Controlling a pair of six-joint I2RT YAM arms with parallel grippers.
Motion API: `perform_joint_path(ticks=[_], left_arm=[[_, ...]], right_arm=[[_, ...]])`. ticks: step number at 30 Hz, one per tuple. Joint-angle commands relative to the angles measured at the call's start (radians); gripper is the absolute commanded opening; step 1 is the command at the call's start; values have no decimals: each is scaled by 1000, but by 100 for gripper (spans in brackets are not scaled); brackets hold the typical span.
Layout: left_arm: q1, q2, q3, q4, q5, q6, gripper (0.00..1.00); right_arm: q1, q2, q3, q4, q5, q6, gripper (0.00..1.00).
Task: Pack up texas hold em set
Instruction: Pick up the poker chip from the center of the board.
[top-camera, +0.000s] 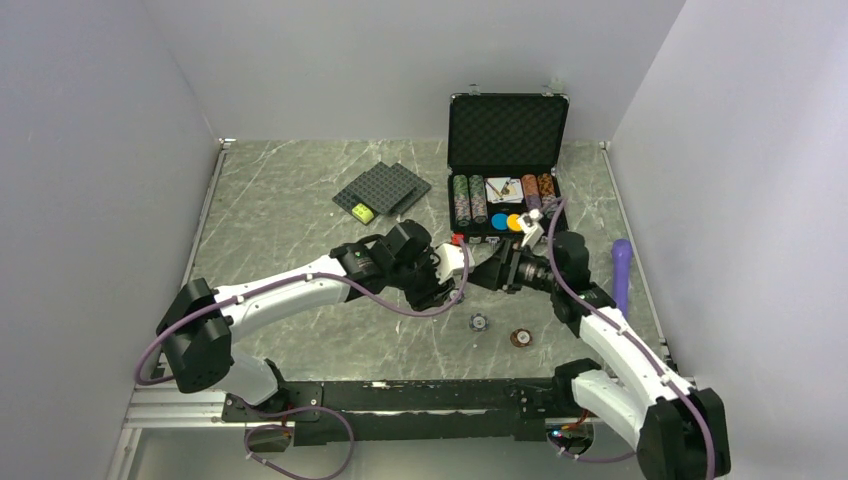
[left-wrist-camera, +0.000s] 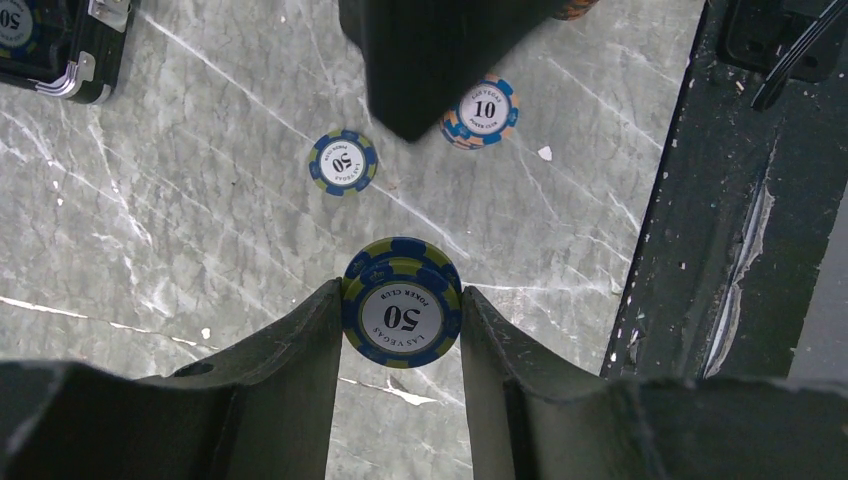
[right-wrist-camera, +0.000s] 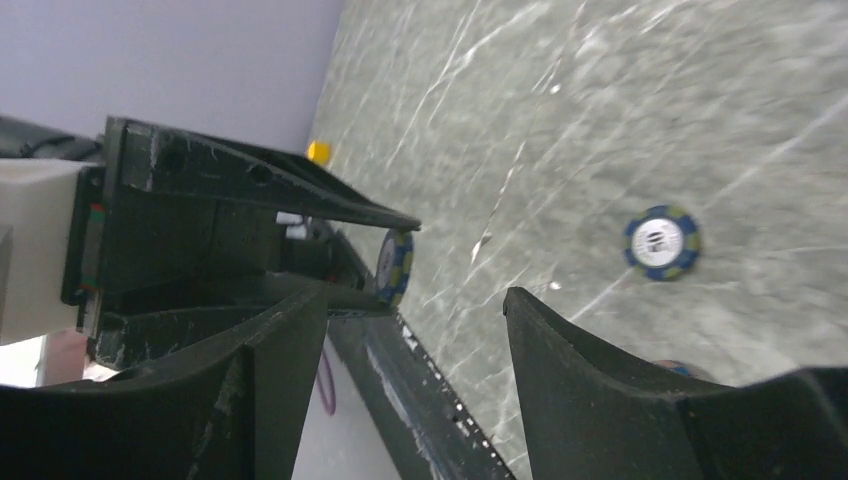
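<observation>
The black briefcase (top-camera: 505, 128) lies open at the back right, with chip stacks, cards and blue and orange discs in its tray. My left gripper (left-wrist-camera: 402, 290) is shut on a small stack of blue-and-yellow "50" chips (left-wrist-camera: 402, 305), held above the table. In the right wrist view these chips (right-wrist-camera: 396, 265) show edge-on at the left gripper's tips. My right gripper (right-wrist-camera: 415, 310) faces them, open, with nothing between its fingers. The two grippers meet at mid-table (top-camera: 478, 268). A blue chip (left-wrist-camera: 343, 162) and an orange-and-blue "10" stack (left-wrist-camera: 480, 113) lie on the table.
Dark grey studded plates (top-camera: 382, 188) with a yellow-green brick (top-camera: 362, 213) lie at the back centre. A purple object (top-camera: 622, 270) stands by the right wall. The black base rail (left-wrist-camera: 700, 220) runs along the near edge. The case corner (left-wrist-camera: 75, 75) is close by.
</observation>
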Motion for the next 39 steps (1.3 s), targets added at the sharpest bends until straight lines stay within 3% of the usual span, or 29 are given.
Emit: perform_joint_path(ticks=[1,13,25,27,32,36,37,39], left_arm=[[-13,-44,-6,49,43,27,0],[-29,-45,-9,53,31,33,0],[-40,-50,-16,57,21,35,0],[-41,-49,-14,55,20,35,0],[-45,-46,-8,47,15,23,0],[-45,-52,2,36,-19,12,1],[-44,-55,2,32,-23,11,11],[-45,-64,4,30,-27,5,45]], right_arm=[[99,59,28,92,-12,46,69],[190,166,47,148,-6,52,64],[261,264,72,207,-46,44,45],[267,271,72,232,-57,53,36],[278,293,75,278,-88,55,0],[277,287,81,261,-75,25,0],[278,280,86,244,-63,5,0],[273,258,108,180,-24,-47,0]])
